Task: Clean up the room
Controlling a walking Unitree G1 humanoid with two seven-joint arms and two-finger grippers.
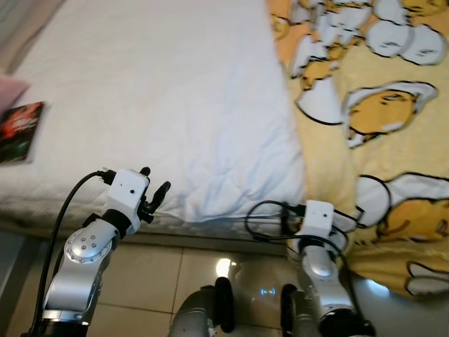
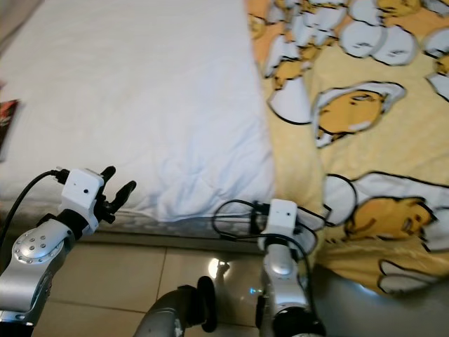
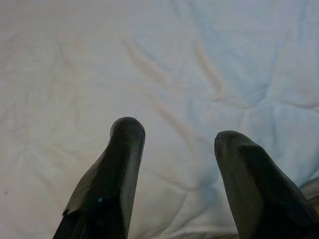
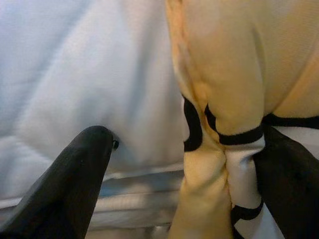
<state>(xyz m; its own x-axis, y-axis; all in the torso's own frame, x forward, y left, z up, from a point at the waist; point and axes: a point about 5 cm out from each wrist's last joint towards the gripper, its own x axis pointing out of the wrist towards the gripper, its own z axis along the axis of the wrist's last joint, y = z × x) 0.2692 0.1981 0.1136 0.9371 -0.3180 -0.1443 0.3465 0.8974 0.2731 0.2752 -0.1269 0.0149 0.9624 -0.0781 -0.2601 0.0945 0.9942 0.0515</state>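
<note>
We stand at the foot edge of a bed whose white quilted mattress cover lies bare from about nine o'clock to twelve, while a yellow cartoon-print blanket covers the side from one to four o'clock and hangs over the near edge toward the tiled floor. Our right hand sits at the blanket's hanging border, fingers spread, with a bunched fold of the yellow-and-white cloth lying between them and against one finger; it looks as though the fold is not yet clamped, though the wrist view is too close to be sure. Our left hand hovers at the mattress edge near seven o'clock, fingers apart, holding nothing.

We judge the blanket soft, limp and light, apt to slump and slip through a loose pinch. The gathered hem offers the best hold, since doubled cloth gives the fingers bulk to bite. Pulling from one corner alone would likely drag it askew, so a second hold along the edge would help.

A dark book rests on the bed at about ten o'clock.
</note>
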